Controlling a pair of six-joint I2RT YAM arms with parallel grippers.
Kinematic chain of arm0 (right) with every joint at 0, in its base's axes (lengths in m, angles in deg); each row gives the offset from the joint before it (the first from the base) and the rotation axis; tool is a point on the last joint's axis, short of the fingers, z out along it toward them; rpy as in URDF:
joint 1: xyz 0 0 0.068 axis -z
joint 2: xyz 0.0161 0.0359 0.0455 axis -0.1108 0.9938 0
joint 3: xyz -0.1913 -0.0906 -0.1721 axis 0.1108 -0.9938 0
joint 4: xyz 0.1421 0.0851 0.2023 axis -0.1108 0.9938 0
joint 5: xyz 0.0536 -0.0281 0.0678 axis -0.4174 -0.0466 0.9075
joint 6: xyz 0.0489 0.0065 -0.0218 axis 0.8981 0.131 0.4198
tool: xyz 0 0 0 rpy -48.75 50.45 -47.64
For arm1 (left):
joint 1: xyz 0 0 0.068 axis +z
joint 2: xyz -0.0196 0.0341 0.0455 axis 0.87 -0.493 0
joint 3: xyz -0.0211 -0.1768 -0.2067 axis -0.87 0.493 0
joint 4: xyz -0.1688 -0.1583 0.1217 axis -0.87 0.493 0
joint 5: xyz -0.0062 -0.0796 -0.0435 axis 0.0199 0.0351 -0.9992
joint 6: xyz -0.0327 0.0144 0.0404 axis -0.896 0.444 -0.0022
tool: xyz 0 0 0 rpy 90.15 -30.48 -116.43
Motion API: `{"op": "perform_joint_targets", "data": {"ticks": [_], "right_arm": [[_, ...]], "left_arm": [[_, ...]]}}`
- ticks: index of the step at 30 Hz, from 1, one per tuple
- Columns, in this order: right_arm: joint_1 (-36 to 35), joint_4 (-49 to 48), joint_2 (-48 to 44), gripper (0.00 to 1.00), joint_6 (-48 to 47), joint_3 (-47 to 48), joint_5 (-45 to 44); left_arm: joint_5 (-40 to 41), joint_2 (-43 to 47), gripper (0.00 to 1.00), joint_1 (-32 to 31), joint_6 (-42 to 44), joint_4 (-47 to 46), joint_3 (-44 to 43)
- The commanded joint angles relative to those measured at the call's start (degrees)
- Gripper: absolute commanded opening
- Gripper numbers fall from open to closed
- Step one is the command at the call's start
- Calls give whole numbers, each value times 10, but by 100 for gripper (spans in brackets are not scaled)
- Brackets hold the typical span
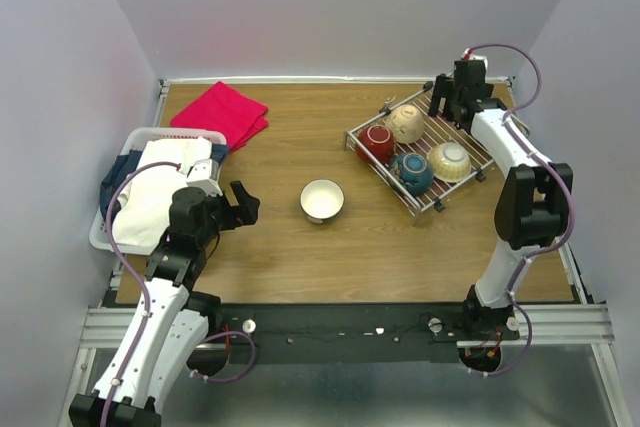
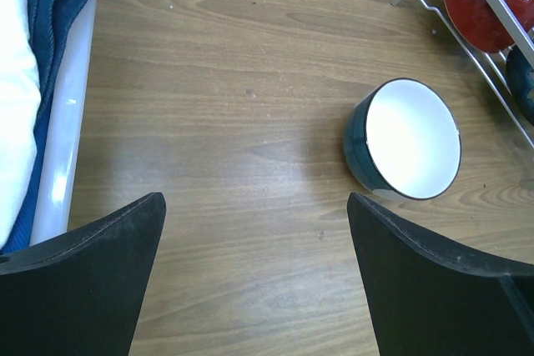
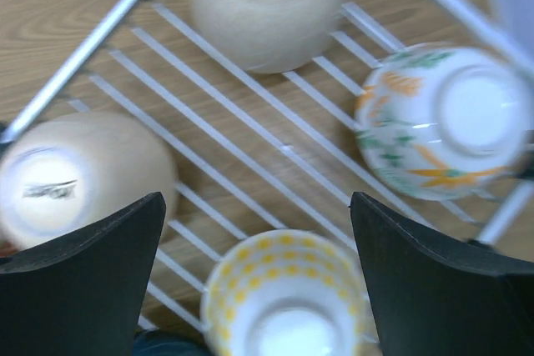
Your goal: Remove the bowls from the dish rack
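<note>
Wood-grain surface [image 1: 280, 147], pale walls round it. My right pincer [image 3: 257, 206] hangs wide and empty over the bars of the dish rack [image 3: 250, 135]. Closest, at 6 o'clock and down between my two fingers, is a yellow-dotted bowl [image 3: 284, 306]. At 9 o'clock sits a cream bowl [image 3: 75, 177], at 12 a tan bowl [image 3: 267, 6], at 2 a floral bowl [image 3: 442, 122]. All four rest foot-ring up. Being round, they have no long axis, so I judge the coming move turns only on dropping straight down and spanning one bowl's wall.

Seen from overhead, the rack lies at 2 o'clock on the surface. I count four bowls showing in it: a red bowl [image 1: 377, 143], a beige bowl [image 1: 405, 124], a teal bowl [image 1: 412, 173] and a pale yellow bowl [image 1: 450, 161]. My arm covers the far corner, so I cannot tell which of these match my wrist view, nor the full number in the rack.

One lone bowl [image 2: 413, 139], teal outside and white inside, stands upright mid-surface. My left pincer [image 2: 254, 206] is also wide and empty, with that bowl at its 2 o'clock, and it is well apart from the rack. The right arm is the nearer one.
</note>
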Motion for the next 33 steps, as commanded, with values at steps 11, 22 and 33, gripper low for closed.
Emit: {"op": "perform_joint_targets", "data": {"ticks": [11, 22, 33], "right_arm": [[0, -10, 99, 100, -222, 72, -302], [0, -32, 173, 100, -280, 100, -340], [0, -61, 213, 100, -325, 95, -365]], "left_arm": [[10, 7, 99, -7, 32, -47, 6], [13, 3, 99, -22, 32, -50, 7], [15, -2, 99, -28, 32, -49, 9]]}}
